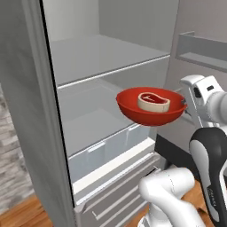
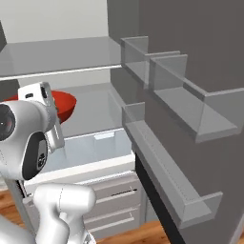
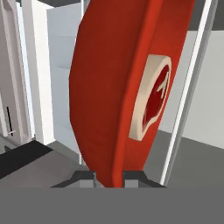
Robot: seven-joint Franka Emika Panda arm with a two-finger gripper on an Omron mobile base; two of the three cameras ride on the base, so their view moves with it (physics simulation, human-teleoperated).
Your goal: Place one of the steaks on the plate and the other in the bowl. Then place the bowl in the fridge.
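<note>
The fridge (image 1: 31, 111) stands open, and in front of its middle shelf the red bowl (image 1: 150, 108) hangs in the air with the fat-rimmed steak (image 1: 154, 101) lying inside it. At the bowl's right edge, the gripper (image 1: 185, 104) is closed on the rim, one finger on each side of the wall.

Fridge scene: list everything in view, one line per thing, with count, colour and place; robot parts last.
bowl: one, bright red, held in the air in front of the open fridge's middle shelf.
steak: one, red with pale fat rim, lying in the bowl.
fridge: one, grey, open, pale shelves inside.
door bins: several, grey, on the open fridge door at right.
floor: wood brown, below the fridge.
arm: one, white with dark joints, lower right of the left base view.
tool: one, dark tips shut on the bowl's rim.
</note>
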